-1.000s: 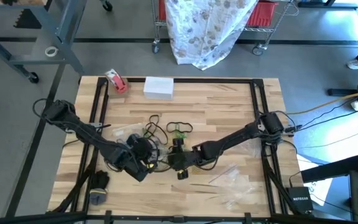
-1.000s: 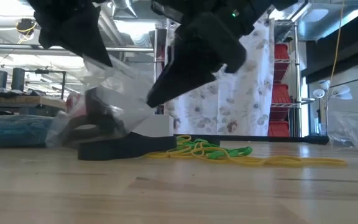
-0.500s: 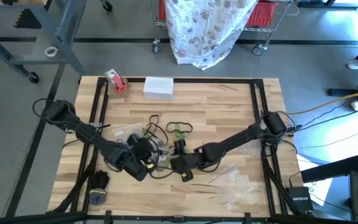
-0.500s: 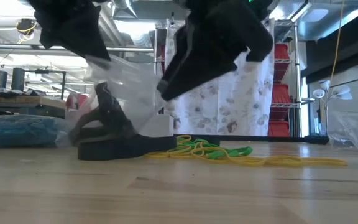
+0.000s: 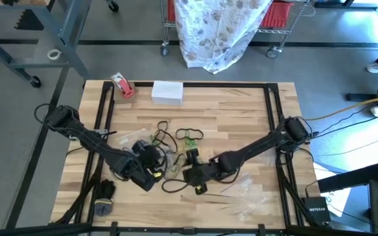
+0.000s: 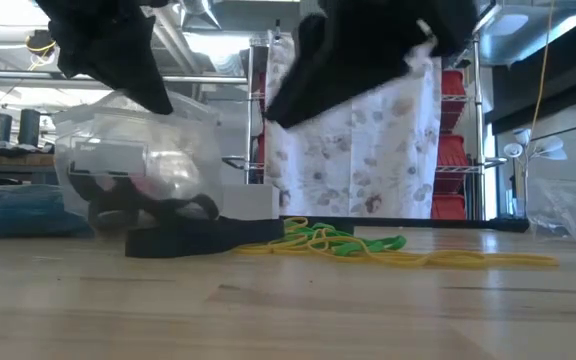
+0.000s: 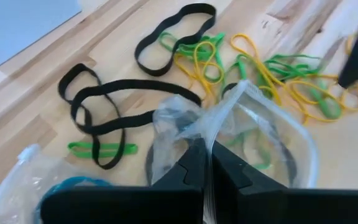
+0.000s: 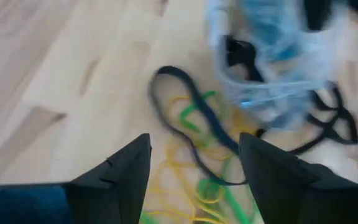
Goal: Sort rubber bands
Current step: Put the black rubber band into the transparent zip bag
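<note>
Loose rubber bands (image 5: 179,139) in black, green and yellow lie on the wooden table (image 5: 228,111); the left wrist view shows black rubber bands (image 7: 114,99) and yellow and green rubber bands (image 7: 278,81). My left gripper (image 5: 153,165) is shut on a clear plastic bag (image 6: 138,165), whose mouth (image 7: 263,134) stands open. A black band (image 6: 153,208) lies inside it. My right gripper (image 8: 194,180) hangs open above the bands, a little to the bag's right and nearer the table's front, touching nothing. My left gripper pinches the clear bag's edge at its mouth (image 7: 211,127) between its two shut fingers. The fingers slant down from the table's left side. The bag hangs from them with its mouth held open and its bottom (image 6: 168,225) resting on the table.
A red-and-white tape roll (image 5: 122,85) and a white box (image 5: 168,92) sit at the far edge. Spare clear bags (image 5: 248,196) lie at the near right. A second bag holding blue bands (image 7: 36,186) lies beside my left gripper. A black frame (image 5: 271,111) borders the table.
My right gripper has drawn back from the bag's mouth, rising and going toward the table's near edge. A black band that it carried now lies inside the bag. The bag's wall, pushed in before, has swelled out again.
</note>
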Tool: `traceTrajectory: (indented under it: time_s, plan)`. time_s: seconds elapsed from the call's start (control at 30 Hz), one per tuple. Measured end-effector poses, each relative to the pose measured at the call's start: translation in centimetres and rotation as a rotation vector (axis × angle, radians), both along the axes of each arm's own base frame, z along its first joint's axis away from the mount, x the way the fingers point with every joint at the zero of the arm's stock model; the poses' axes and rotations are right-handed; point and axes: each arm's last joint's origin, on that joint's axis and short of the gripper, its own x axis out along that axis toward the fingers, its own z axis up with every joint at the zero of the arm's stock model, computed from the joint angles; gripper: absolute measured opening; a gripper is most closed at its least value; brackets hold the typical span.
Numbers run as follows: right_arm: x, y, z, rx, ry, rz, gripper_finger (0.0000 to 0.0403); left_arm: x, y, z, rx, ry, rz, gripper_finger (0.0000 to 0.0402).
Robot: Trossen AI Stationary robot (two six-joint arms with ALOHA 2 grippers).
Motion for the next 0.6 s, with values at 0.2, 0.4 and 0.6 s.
traceTrajectory:
  time_s: [0.2,0.4,0.6]
  plan:
    - [-0.4,-1.4,-3.5,0.001,0.021,0.008,0.0236,-0.5,0.0,-0.1,-0.003,0.025,0.028,0.0001]
    - [1.1,-2.4,-5.8,-0.049,-0.058,0.022,0.0236,-0.5,0.0,-0.1,-0.003,0.024,0.025,0.0001]
    - [2.1,-3.8,-7.6,-0.060,-0.047,0.007,0.0236,-0.5,0.0,-0.1,-0.001,0.025,0.021,0.0001]
